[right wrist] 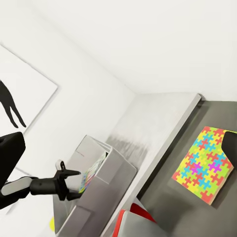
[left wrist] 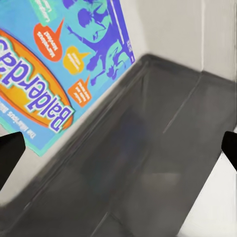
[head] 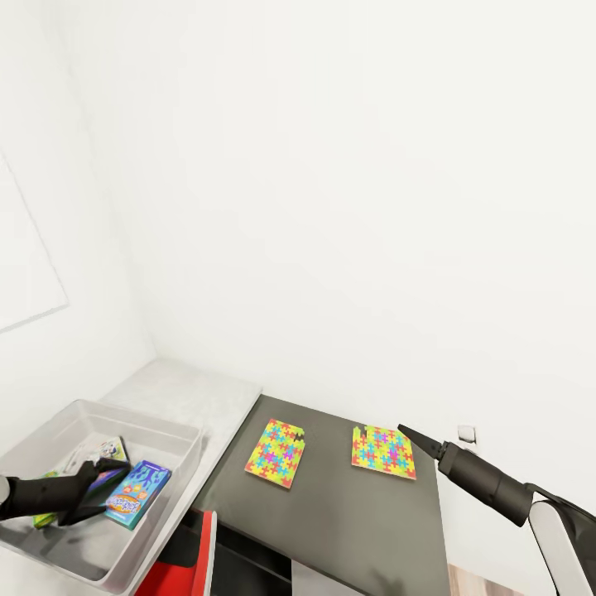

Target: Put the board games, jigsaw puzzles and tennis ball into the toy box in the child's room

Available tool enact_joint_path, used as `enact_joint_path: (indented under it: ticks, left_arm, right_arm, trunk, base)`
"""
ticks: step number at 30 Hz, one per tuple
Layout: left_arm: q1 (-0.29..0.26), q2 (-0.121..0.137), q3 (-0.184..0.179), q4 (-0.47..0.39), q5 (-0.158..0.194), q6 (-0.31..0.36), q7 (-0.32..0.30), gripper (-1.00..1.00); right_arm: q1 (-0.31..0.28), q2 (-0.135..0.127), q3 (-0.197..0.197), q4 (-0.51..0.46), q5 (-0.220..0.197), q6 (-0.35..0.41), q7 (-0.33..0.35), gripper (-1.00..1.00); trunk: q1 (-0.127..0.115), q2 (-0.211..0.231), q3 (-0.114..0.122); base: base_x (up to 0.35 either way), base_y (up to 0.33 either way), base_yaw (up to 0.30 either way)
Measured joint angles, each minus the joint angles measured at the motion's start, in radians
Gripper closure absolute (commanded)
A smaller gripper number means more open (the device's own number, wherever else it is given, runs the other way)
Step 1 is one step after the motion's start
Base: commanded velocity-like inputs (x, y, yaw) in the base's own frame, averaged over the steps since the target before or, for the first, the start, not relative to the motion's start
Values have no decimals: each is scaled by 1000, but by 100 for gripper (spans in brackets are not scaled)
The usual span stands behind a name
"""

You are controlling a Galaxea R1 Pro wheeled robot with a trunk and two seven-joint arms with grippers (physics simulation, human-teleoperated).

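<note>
White walls, corner. Toy box [head: 170, 430] on pale bench [head: 207, 389], blue board game [head: 138, 494] inside. Left tool [head: 103, 484] over it, spread, empty. Two jigsaw puzzles [head: 278, 452] [head: 382, 451] flat on dark cabinet [head: 348, 513]: light, stiff, thin; pinch overhanging edge. Right tool [head: 407, 434] near far puzzle; spread cannot tell.

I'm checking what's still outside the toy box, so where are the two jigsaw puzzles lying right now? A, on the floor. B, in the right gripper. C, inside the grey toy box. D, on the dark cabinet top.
D: both jigsaw puzzles lie flat on the dark cabinet top, beside the toy box.
</note>
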Motion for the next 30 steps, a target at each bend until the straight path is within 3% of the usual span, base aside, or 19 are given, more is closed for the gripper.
enact_joint_path:
  ticks: [10, 17, 22, 30]
  left_arm:
    - [1, 29, 1, -4, 0, 0, -74, -100]
    - [2, 58, -2, -13, -1, -4, -200, -100]
    - [11, 80, -10, -76, -3, -19, -315, -100]
    - [67, 89, -17, -179, -3, -94, -504, -100]
  right_arm:
    - [0, 0, 0, 0, 0, 0, 0, -100]
    - [0, 0, 0, 0, 0, 0, 1, -100]
    - [0, 0, 0, 0, 0, 0, 1, -100]
    - [0, 0, 0, 0, 0, 0, 2, -100]
  trunk:
    - [0, 0, 0]
    - [0, 0, 0]
    - [0, 0, 0]
    - [0, 0, 0]
  base:
    - [0, 0, 0]
    - [0, 0, 0]
    - [0, 0, 0]
    - [0, 0, 0]
